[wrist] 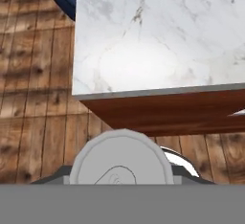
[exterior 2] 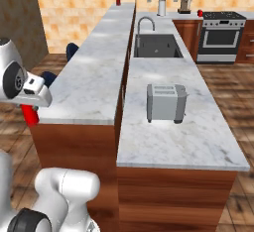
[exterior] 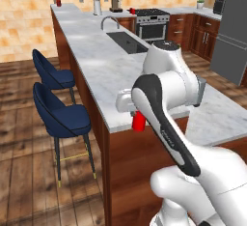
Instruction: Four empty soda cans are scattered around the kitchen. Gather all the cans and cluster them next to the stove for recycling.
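Hanging off the near end of the marble worktop [exterior: 96, 61], a red soda can [exterior: 139, 122] sat clamped in the fingers, held at about the level of the worktop's edge and in front of the wooden side panel. From the right base camera the same can [exterior 2: 31, 114] showed as a red cylinder under the white hand, just beside the worktop's corner. In the hand camera its silver-grey top [wrist: 120, 158] lay right at the bottom, with the worktop corner above it and plank floor [wrist: 33, 98] behind. The fingers themselves were mostly hidden by the can and the hand, closed on it.

Another red can [exterior: 58, 2] stood at the far left end of the worktop, by the tiled wall. A third red can [exterior: 132, 11] stood on the back worktop just left of the stove [exterior: 151, 13]; the right base camera showed it too [exterior 2: 200, 13], touching nothing, close beside the stove's left side. Coffee machine [exterior: 116, 1] and a white paper towel roll [exterior: 97, 7] stood further left on that back worktop.

Sink [exterior: 126, 42] with a curved tap was set in the island, well apart from the held can. A steel toaster [exterior 2: 166, 102] stood on the lower worktop section to the right. Two blue stools [exterior: 62, 111] stood on the floor along the left side.
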### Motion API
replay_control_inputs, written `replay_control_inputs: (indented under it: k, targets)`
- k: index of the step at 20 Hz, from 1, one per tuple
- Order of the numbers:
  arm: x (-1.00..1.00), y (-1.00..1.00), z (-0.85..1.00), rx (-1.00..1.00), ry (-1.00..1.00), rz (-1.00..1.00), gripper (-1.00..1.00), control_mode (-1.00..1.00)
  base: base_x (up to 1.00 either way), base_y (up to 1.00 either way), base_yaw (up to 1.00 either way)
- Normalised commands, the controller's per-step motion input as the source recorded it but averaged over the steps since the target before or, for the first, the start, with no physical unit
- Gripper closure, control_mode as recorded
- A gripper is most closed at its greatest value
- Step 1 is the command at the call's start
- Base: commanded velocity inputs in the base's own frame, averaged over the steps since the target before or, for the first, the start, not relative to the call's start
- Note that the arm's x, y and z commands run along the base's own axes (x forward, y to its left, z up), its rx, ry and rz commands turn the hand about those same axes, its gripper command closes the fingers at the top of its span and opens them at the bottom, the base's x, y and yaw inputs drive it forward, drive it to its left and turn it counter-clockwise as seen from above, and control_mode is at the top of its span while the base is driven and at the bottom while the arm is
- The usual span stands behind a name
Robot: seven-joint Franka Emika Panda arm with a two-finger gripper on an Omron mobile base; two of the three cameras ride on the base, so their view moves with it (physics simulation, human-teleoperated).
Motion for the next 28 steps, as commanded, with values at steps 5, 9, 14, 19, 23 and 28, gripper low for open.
replay_control_inputs:
  k: [5, 9, 14, 19, 23, 28]
  targets:
    - [-0.56, -0.55, 0.00, 0.00, -0.06, 0.00, 1.00, -1.00, 0.00, 0.00, 0.00]
    - [-0.40, -0.54, 0.04, 0.00, -0.04, 0.00, 1.00, -1.00, 0.00, 0.00, 0.00]
    - [-0.33, -0.59, 0.02, 0.00, 0.00, 0.00, 1.00, -1.00, 0.00, 0.00, 0.00]
    - [-0.54, -0.14, 0.00, -0.01, 0.00, 0.00, 1.00, -1.00, 0.00, 0.00, 0.00]
    - [-0.05, 0.00, 0.00, 0.00, 0.00, 0.00, 1.00, -1.00, 0.00, 0.00, 0.00]
    - [0.00, 0.00, 0.00, 0.00, 0.00, 0.00, 1.00, -1.00, 0.00, 0.00, 0.00]
